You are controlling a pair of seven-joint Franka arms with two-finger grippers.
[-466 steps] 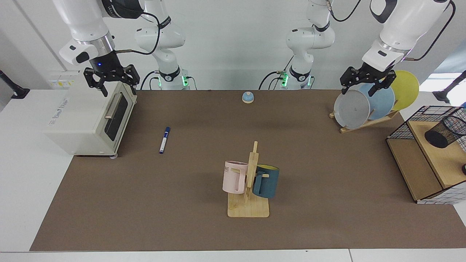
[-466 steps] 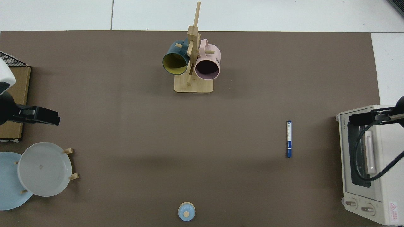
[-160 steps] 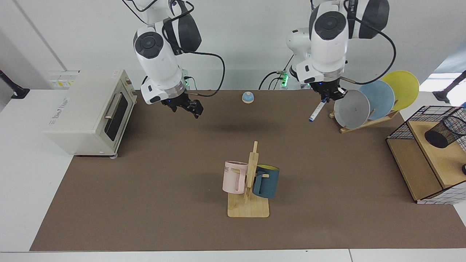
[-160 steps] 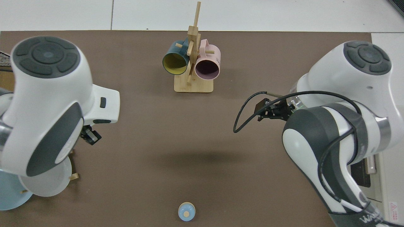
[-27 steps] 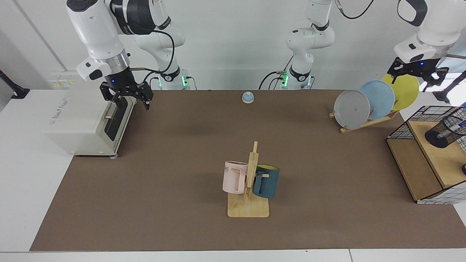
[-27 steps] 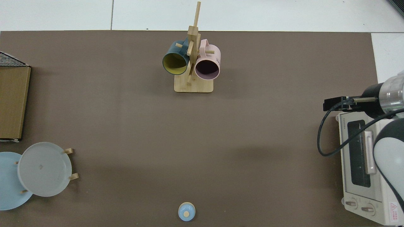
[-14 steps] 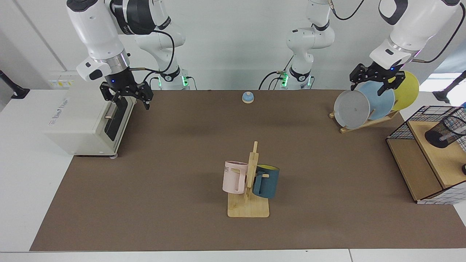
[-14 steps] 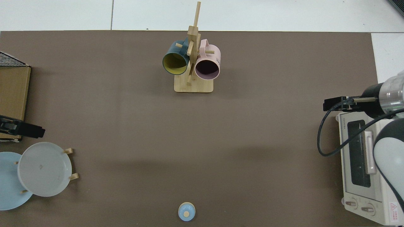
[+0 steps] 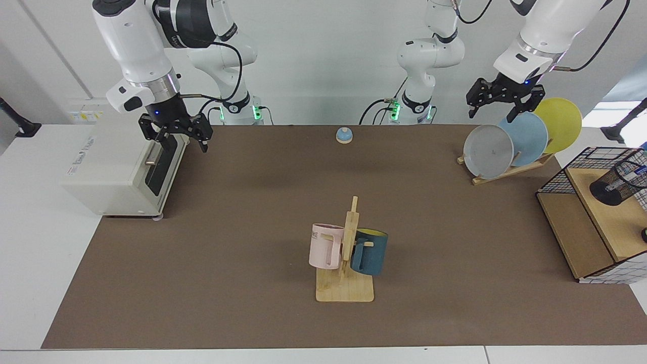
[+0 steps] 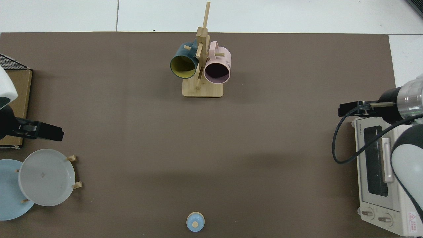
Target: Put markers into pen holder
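The black mesh pen holder (image 9: 612, 185) lies tilted on the wooden shelf at the far right of the facing view. The marker (image 9: 638, 171) shows white and blue through the mesh near its mouth. My left gripper (image 9: 498, 112) hangs open and empty above the plate rack, well to the left of the holder in that view. My right gripper (image 9: 177, 144) is open and empty over the toaster oven's front corner. From above, the left gripper (image 10: 49, 132) is at the left edge and the right gripper (image 10: 345, 109) at the right; the holder is out of that view.
A toaster oven (image 9: 121, 167) stands at the facing view's left. A rack of grey, blue and yellow plates (image 9: 515, 144) and a wire basket (image 9: 556, 174) with wooden shelves are at its right. A mug tree (image 9: 346, 253) stands mid-table, a small blue bell (image 9: 344, 135) at the back.
My left gripper has moved slightly up in the facing view, still over the plate rack. The right arm has moved a little down and to the right in that view.
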